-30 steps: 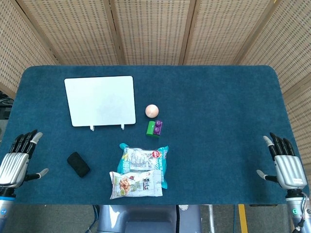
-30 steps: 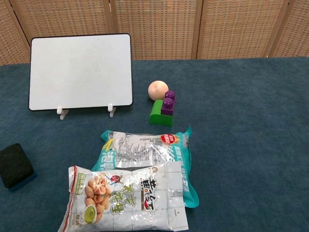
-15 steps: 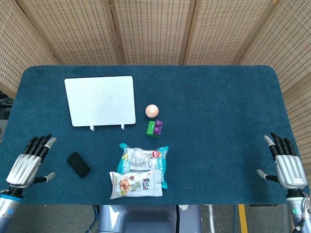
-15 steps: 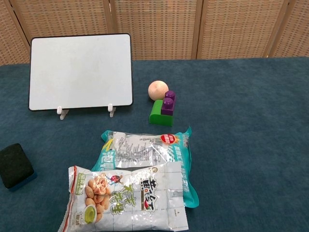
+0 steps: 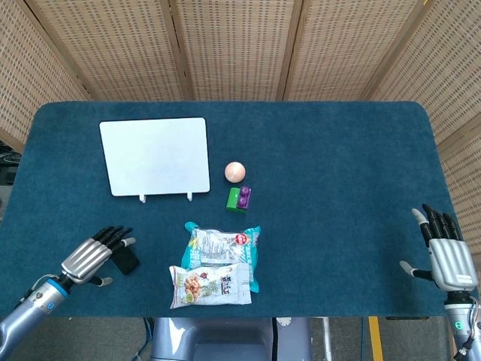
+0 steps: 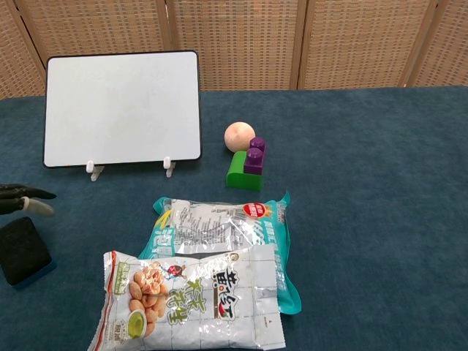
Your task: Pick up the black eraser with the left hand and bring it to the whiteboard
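The black eraser point(image 6: 23, 251) lies flat on the blue cloth at the near left; in the head view only its right end point(image 5: 128, 262) shows past my hand. My left hand point(image 5: 95, 254) is down at the table beside it with fingers stretched out and apart, holding nothing; its fingertips point(image 6: 22, 197) poke in at the chest view's left edge above the eraser. The whiteboard point(image 5: 155, 156) stands on small white feet at the back left, also whiteboard point(image 6: 122, 107). My right hand point(image 5: 448, 256) stays open at the table's near right edge.
Two snack bags point(image 5: 218, 266) lie overlapped at the front centre, just right of the eraser. A green and purple block point(image 5: 239, 198) and a peach-coloured ball point(image 5: 235, 171) sit right of the whiteboard. A woven screen stands behind the table.
My left hand has swung right from the table's left edge down to the table around the eraser, its fingertips now entering the chest view. The right hand has barely shifted.
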Tool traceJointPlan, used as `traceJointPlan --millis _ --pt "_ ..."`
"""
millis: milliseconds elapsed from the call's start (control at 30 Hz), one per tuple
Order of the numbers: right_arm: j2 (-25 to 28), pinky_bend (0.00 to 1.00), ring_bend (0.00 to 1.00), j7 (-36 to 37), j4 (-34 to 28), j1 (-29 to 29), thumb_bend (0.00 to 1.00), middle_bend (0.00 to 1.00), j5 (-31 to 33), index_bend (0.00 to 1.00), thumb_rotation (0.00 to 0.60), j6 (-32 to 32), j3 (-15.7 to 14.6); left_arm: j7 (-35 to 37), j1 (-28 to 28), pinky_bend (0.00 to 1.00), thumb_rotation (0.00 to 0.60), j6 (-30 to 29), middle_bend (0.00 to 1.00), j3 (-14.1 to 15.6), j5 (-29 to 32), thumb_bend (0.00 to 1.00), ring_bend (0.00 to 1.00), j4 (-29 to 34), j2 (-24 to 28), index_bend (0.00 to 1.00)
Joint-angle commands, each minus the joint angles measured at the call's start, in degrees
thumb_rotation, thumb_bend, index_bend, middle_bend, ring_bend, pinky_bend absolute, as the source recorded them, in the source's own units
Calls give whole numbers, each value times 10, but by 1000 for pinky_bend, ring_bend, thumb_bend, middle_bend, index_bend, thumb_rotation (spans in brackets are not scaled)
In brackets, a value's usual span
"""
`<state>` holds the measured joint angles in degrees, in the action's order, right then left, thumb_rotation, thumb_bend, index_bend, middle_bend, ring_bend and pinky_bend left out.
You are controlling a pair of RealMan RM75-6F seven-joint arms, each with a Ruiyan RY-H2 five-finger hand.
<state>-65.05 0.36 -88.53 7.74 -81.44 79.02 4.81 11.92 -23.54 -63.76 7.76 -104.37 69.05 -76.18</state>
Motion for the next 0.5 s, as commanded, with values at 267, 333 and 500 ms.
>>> traceJointPlan --millis 267,333,500 --pt "1 0 0 4 1 0 0 0 3 0 600 -2 1 -4 -36 134 600 18 138 7 -10 145 75 -5 -13 229" --pt "1 0 0 4 1 0 0 0 3 0 600 -2 1 -15 -39 179 600 24 185 6 -5 155 129 -3 -15 262" --pt "2 0 0 7 1 -1 0 0 5 0 600 -1 3 -36 -38 291 600 26 243 2 7 158 194 -5 -26 296"
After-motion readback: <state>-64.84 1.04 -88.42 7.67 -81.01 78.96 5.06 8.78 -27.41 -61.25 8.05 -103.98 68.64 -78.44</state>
